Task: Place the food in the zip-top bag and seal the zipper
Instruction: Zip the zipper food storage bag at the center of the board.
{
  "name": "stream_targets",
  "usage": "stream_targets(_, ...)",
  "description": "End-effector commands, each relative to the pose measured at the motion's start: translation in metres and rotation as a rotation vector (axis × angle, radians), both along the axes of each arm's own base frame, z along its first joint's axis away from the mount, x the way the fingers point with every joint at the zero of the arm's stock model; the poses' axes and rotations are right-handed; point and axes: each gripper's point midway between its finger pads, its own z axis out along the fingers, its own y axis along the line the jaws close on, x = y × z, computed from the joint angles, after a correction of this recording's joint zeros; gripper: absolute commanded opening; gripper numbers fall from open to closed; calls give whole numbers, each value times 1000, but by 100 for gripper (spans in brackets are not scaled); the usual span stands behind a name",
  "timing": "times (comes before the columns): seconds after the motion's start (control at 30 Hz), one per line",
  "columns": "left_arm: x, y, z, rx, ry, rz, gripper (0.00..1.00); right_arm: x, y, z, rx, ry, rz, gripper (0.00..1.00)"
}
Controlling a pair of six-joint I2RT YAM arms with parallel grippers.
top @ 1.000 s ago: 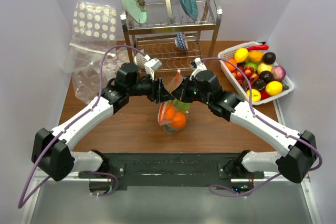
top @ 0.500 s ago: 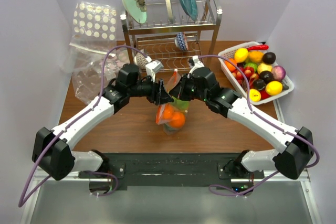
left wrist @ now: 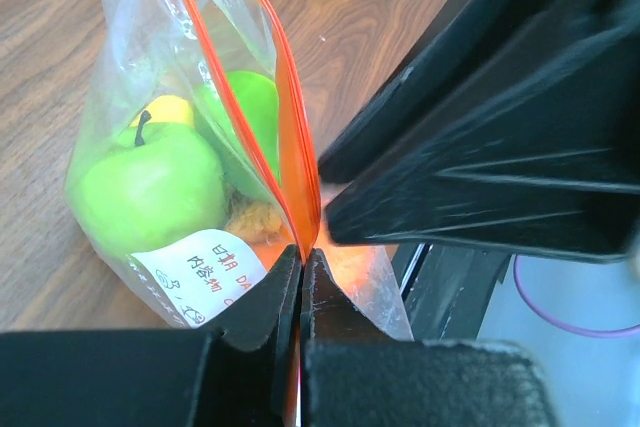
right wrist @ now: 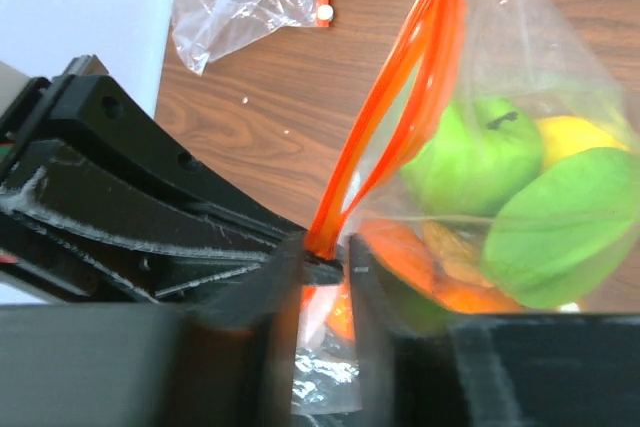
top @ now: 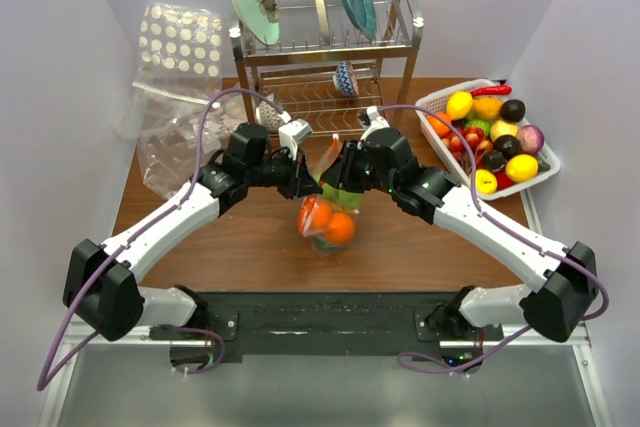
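Food [left wrist: 150, 187] inside zip-top bag [top: 325, 219], midway between left and right edges of surface [top: 250, 247]. Left pincer [left wrist: 300, 277] clenched on zipper [left wrist: 291, 147]; right pincer [right wrist: 325, 262] opening to release same zipper just beside it. Strip halves parted beyond pincers.

Clear zip-top bag [left wrist: 130, 27], orange-red zipper [left wrist: 297, 157]; inside it bright green, yellow and orange food [left wrist: 150, 187]; white label [left wrist: 200, 267] with black print.

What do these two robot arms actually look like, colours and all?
Both the left arm and right arm have smooth white links joined by chunky black joints. A thin purple cable loops along each. The left end effector and right end effector are matte black, with two flat angular fingers. No sleeves or markings show.
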Motion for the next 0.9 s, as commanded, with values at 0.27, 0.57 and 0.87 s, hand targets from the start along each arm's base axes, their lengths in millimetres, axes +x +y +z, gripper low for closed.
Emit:
stream_targets(0.27,-13,-4,50,-44,-122,-139,0,20,-86,65,-110,-335,-64,53)
stream_targets(0.57,-45,-7,94,-146,-186,-297,0,12,-92,74,114,-527,262,70)
stream_targets(0.87,-90,4,136,-223,-258,-456,0,-18,-74,84,241,-741,510,76)
